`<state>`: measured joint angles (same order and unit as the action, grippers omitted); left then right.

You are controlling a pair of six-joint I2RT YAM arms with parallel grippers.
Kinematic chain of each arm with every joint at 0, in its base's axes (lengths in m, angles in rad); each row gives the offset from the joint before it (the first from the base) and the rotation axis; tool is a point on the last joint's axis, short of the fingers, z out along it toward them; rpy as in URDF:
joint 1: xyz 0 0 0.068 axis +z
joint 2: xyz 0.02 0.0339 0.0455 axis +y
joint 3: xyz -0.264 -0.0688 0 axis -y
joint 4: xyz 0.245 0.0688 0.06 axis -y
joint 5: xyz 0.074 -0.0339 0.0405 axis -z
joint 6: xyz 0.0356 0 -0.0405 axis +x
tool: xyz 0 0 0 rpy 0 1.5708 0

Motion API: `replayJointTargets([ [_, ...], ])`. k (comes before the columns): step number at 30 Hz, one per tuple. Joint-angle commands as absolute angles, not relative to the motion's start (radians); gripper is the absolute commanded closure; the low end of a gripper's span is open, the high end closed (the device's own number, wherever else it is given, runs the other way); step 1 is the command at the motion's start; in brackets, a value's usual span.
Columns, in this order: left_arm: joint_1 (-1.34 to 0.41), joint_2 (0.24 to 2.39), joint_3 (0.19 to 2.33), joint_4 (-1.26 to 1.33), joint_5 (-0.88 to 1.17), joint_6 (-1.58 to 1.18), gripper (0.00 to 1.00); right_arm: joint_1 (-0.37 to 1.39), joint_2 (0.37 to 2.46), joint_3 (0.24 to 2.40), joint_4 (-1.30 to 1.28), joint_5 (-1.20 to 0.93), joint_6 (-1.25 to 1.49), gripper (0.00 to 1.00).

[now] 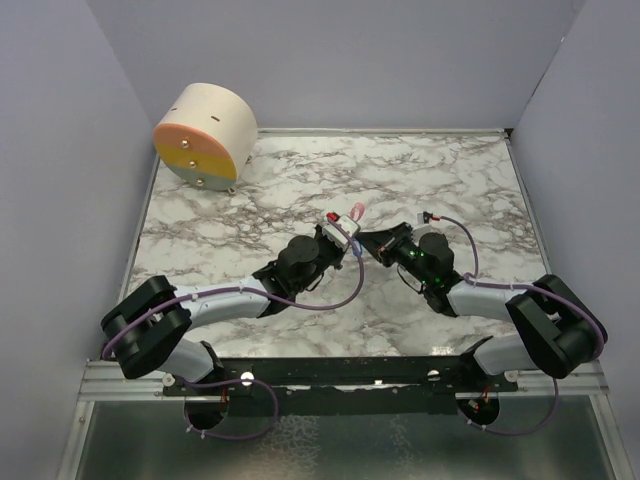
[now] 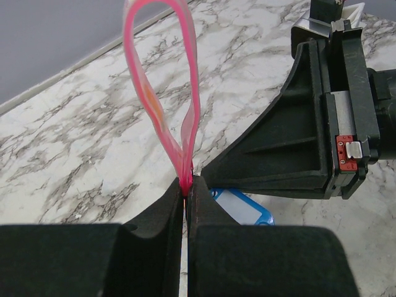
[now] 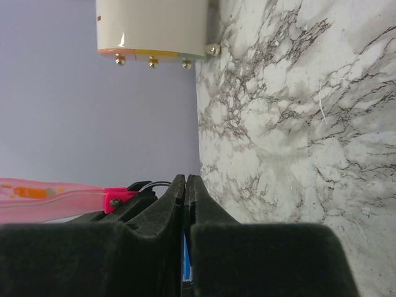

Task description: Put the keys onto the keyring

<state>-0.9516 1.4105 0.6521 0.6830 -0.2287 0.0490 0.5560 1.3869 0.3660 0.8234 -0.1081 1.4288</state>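
Observation:
My left gripper (image 2: 186,183) is shut on the bottom end of the pink strap of the keyring, which stands up from the jaws as a translucent pink-red loop. From above, the strap (image 1: 355,211) pokes out past the left gripper (image 1: 345,233) at the table's middle. My right gripper (image 3: 185,180) is shut on the blue tag of the keyring (image 2: 242,208); a blue sliver (image 3: 185,260) shows between its jaws. The two grippers meet tip to tip, the right gripper (image 1: 372,245) just right of the left. The thin metal ring shows as an arc at the gripper tips.
A round beige drum (image 1: 205,135) with an orange and yellow face lies at the back left corner; it also shows in the right wrist view (image 3: 151,28). Lavender walls close in the marble table (image 1: 450,180) on three sides.

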Motion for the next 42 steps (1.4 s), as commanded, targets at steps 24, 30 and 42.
replayJointTargets([
  [24, -0.979, 1.434, 0.653, 0.715, -0.265, 0.078, 1.00, 0.540, 1.381, 0.323, 0.947, -0.097, 1.488, 0.99],
  [30, -0.980, 1.438, 0.655, 0.715, -0.270, 0.080, 1.00, 0.540, 1.390, 0.313, 0.971, -0.098, 1.501, 0.99],
  [42, -0.982, 1.431, 0.653, 0.713, -0.271, 0.072, 1.00, 0.526, 1.372, 0.289, 0.989, -0.092, 1.503, 0.99],
])
